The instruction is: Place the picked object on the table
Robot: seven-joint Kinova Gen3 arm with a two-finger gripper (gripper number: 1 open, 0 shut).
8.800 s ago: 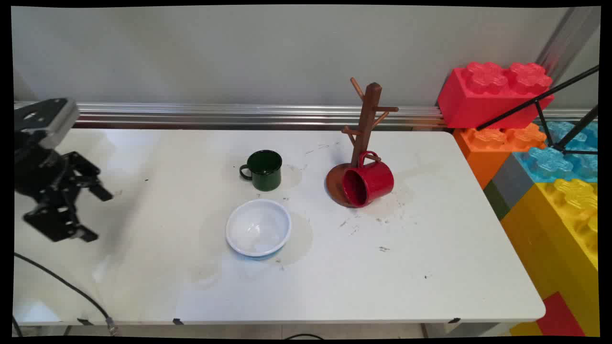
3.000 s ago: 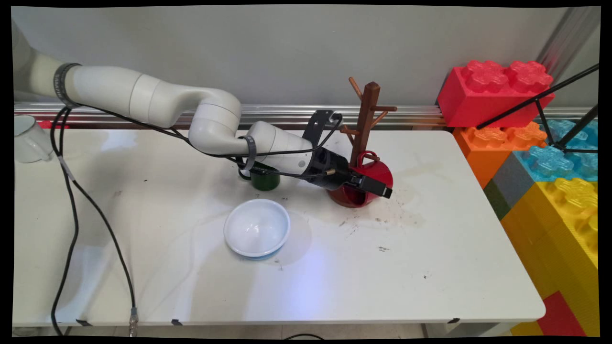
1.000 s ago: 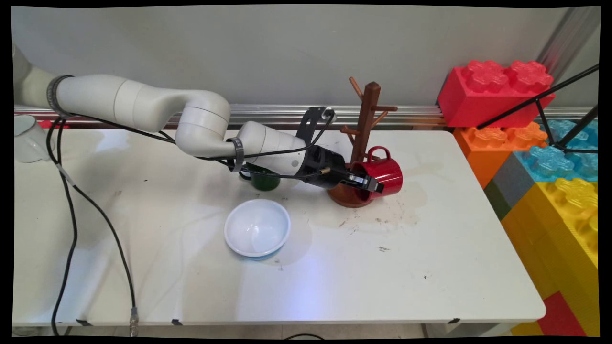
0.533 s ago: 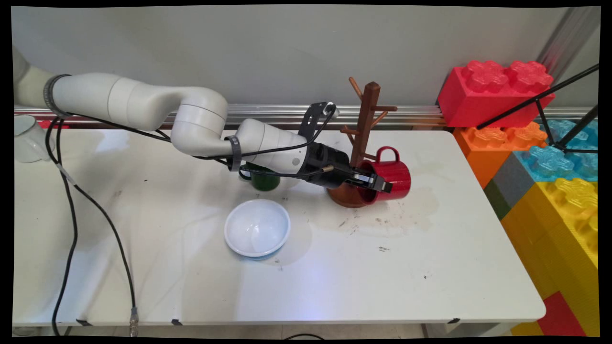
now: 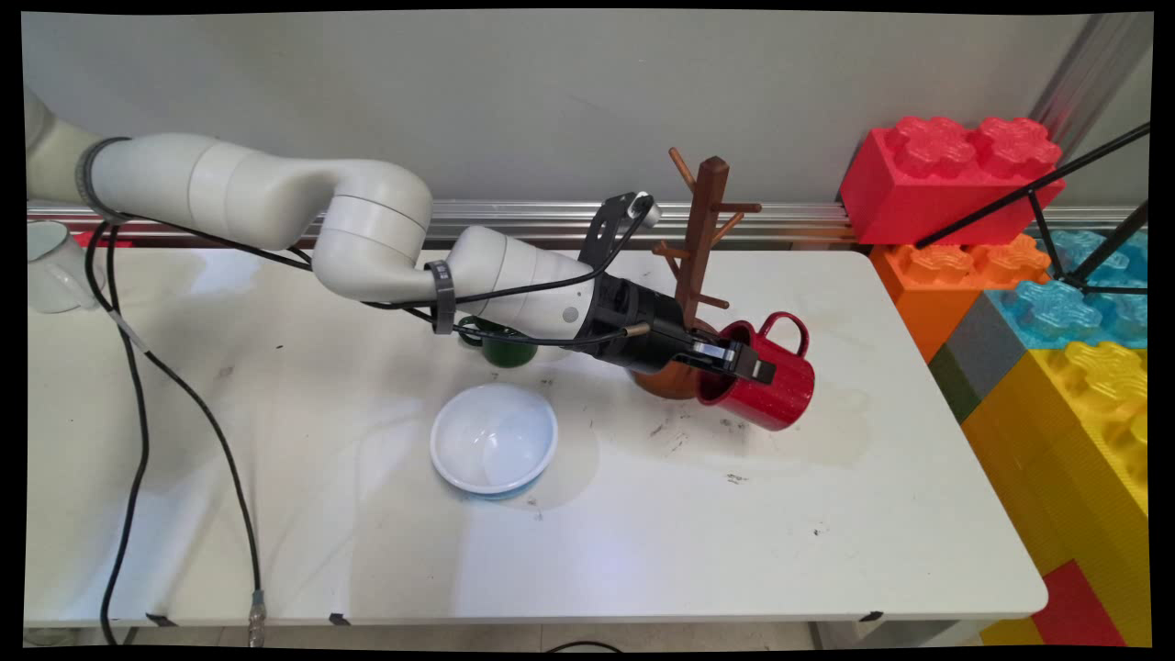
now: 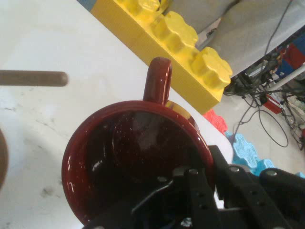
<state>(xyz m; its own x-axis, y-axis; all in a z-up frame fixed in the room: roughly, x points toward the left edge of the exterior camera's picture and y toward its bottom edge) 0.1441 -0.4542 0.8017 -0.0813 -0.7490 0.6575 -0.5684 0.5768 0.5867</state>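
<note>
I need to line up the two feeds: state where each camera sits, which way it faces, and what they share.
Main view: fixed above the table's near side, facing the back wall; shows the arm, gripper.
Hand view: on the hand, looking along the gripper into the red mug.
Shared: red mug, rack peg, yellow blocks.

The red mug (image 6: 138, 162) is clamped at its rim by the gripper (image 6: 200, 191), one finger inside. Yellow blocks (image 6: 176, 43) are seen beyond it.
</note>
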